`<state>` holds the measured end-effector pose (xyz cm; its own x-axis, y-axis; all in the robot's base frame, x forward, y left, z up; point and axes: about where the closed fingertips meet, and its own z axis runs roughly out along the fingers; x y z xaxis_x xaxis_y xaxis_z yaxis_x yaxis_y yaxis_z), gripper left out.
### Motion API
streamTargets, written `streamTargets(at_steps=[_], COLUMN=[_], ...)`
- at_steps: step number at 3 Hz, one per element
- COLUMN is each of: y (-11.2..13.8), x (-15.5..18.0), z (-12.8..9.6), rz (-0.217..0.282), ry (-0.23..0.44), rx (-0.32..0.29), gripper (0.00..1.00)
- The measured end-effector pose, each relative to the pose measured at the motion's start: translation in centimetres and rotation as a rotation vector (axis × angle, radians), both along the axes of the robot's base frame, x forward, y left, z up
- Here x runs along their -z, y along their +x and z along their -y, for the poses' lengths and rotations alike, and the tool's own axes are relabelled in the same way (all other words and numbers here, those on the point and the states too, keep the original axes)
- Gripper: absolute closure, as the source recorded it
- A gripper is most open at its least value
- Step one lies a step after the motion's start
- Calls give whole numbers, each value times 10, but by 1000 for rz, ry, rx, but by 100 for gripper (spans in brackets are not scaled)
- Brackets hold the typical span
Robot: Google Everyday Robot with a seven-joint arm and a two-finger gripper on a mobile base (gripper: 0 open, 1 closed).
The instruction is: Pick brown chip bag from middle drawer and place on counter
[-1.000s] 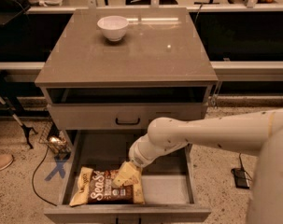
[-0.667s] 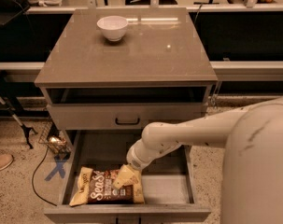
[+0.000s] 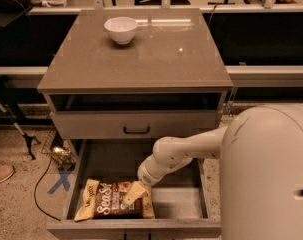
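Brown chip bag (image 3: 109,204): one, in middle drawer (image 3: 177,200); one gripper (image 3: 132,194) over it.

Speckled floor (image 3: 15,218), perhaps shelving (image 3: 271,75) behind.

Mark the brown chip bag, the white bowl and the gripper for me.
brown chip bag (image 3: 107,205): camera view, on the white lettering.
white bowl (image 3: 121,31): camera view, on its outer wall.
gripper (image 3: 131,196): camera view, at its tip, over the bag's right end.
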<state>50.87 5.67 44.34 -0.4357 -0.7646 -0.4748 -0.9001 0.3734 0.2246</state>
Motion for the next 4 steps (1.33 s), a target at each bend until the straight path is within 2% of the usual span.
streamTargets(at_steps=[2,4], y=[4,6], x=[38,54], z=[-17,-28], rz=[-73,-119], ry=[20,74], rx=[-63,-68], gripper=[4,50])
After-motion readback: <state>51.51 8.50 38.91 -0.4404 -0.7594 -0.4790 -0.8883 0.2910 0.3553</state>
